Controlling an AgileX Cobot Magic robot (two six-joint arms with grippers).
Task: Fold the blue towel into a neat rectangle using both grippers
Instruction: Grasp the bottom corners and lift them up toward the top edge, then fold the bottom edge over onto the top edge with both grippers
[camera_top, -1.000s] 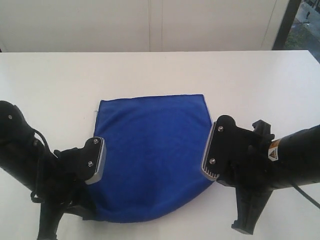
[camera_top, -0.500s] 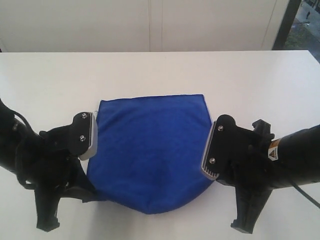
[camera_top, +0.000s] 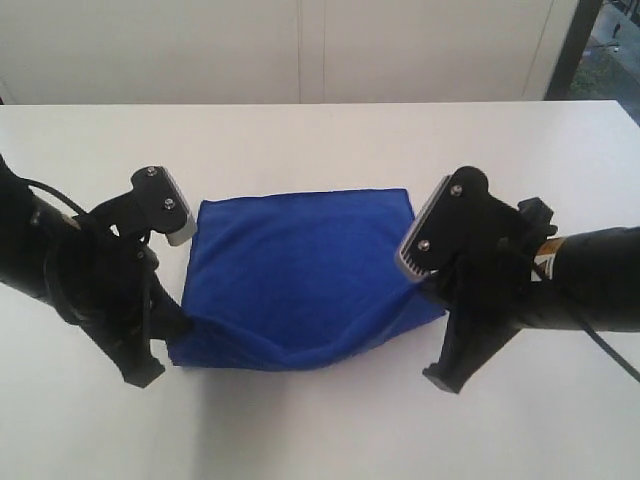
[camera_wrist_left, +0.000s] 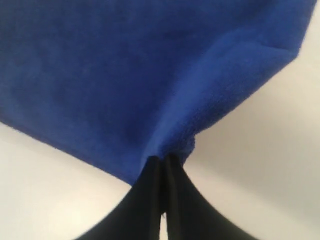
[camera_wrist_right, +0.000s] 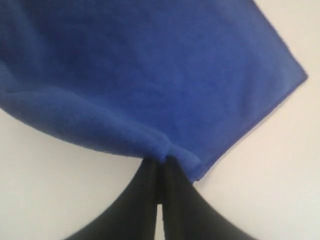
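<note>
The blue towel (camera_top: 300, 270) lies mid-table, its near part lifted and doubled back toward the far edge, with a sagging fold along the front. My left gripper (camera_top: 172, 328) is shut on the towel's near left corner. The left wrist view shows this gripper (camera_wrist_left: 162, 159) with its black jaws pressed together on a bunched blue edge (camera_wrist_left: 150, 80). My right gripper (camera_top: 432, 296) is shut on the near right corner. In the right wrist view this gripper (camera_wrist_right: 160, 160) pinches a rolled hem of the towel (camera_wrist_right: 150, 75). In the exterior view the left gripper's fingers show against the cloth.
The towel rests on a white table (camera_top: 320, 140) whose far edge meets a pale wall (camera_top: 300, 50). A dark window frame (camera_top: 575, 45) stands at the back right. Both black arms flank the towel.
Both grippers have moved toward the far edge of the table with the towel's near corners. The hanging front of the towel has drawn up and the cloth now looks shorter.
</note>
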